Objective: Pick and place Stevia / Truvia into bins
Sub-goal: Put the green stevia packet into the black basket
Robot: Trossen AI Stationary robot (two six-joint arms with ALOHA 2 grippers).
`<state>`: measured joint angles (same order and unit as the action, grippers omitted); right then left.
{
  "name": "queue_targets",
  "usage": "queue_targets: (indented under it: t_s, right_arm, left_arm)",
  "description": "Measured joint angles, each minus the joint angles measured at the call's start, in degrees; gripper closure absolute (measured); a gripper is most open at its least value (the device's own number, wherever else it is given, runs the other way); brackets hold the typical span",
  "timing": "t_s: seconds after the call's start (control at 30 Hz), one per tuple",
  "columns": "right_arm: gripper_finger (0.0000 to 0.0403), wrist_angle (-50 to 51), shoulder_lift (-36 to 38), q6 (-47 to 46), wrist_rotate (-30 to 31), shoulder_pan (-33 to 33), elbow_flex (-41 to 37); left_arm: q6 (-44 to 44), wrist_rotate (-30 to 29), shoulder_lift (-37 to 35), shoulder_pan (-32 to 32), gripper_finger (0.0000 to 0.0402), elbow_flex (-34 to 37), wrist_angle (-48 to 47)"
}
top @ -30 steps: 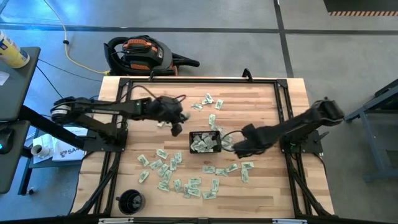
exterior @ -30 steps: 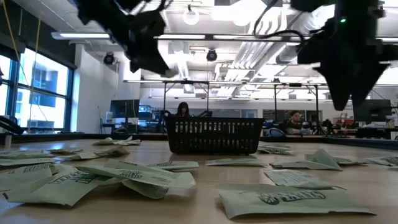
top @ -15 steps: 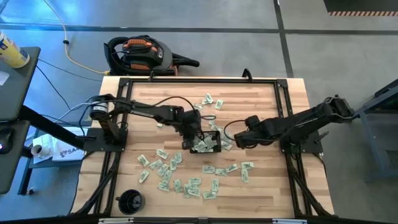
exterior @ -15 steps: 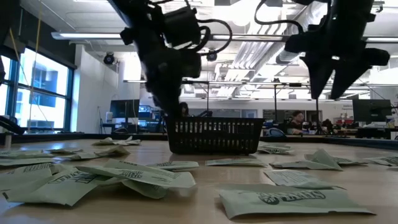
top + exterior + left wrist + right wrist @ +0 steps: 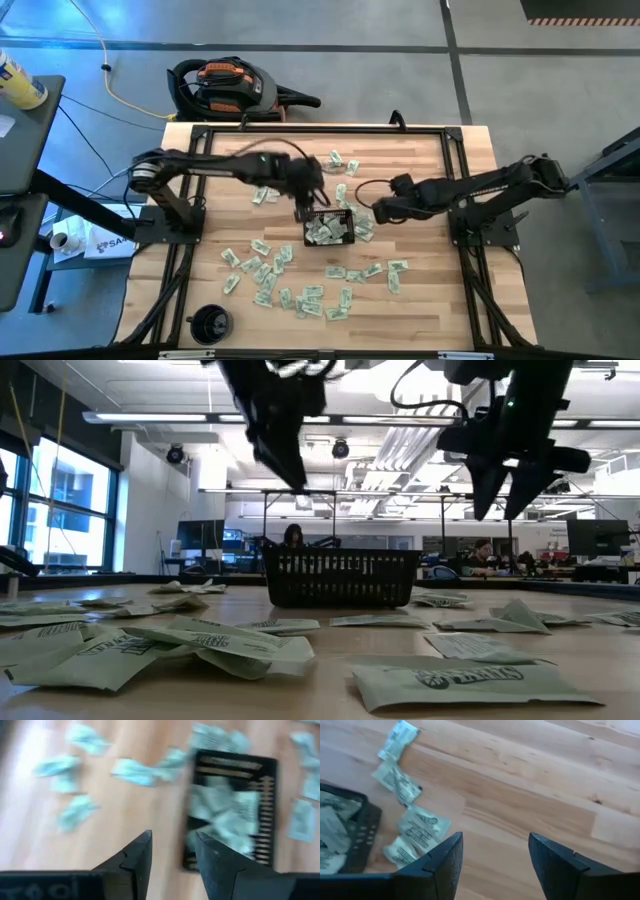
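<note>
Left claw (image 5: 172, 851) hangs above the tray (image 5: 329, 229), fingers parted, holding nothing; right claw (image 5: 495, 851) beside it, wide, empty. A swing could knock packets (image 5: 300, 297) off the table.

Both arms are dark, slim and jointed, each trailing a thin black cable that loops near the wrist. The left arm (image 5: 215, 165) has a pale round cap at its shoulder. The right arm (image 5: 480, 187) is wholly black. The fingers (image 5: 445, 865) are matte black, wedge-shaped, with angular tips.
</note>
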<state>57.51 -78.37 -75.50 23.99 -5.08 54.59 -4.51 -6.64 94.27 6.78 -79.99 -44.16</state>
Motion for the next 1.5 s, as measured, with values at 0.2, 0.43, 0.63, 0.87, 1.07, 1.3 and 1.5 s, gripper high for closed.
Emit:
queue_targets:
  t_s: [0.2,0.43,0.63,0.87,1.07,1.3,1.5]
  right_arm:
    - [0.0186,-2.4,0.0,3.8,-4.6,6.2,0.0]
    - [0.0186,-11.2,-0.8,14.9,-11.3,15.8,0.0]
    - [0.0196,-25.5,-8.8,19.0,-16.1,25.7,0.0]
    - [0.0224,-30.5,-19.2,20.7,-18.1,30.0,2.5]
    - [0.0264,-31.8,-25.2,22.0,-15.2,29.9,8.9]
    - [0.0273,-23.9,-34.3,26.2,-13.4,30.6,20.1]
    - [0.0252,-16.9,-41.1,28.4,-19.6,32.3,26.9]
  left_arm:
    - [-2.3,-4.6,-5.3,6.8,0.0228,-0.1,-7.1]
    - [-5.3,0.3,-11.5,15.8,0.023,9.6,-8.3]
    - [-9.8,8.7,-17.6,19.5,0.023,20.8,-0.8]
    - [-16.8,10.2,-22.2,19.8,0.0229,27.9,0.3]
    - [-17.2,10.0,-23.0,19.9,0.0229,28.5,1.6]
    - [-16.8,9.2,-23.0,19.9,0.0229,28.5,4.1]
    - [-16.8,9.2,-23.0,19.9,0.0229,28.5,3.6]
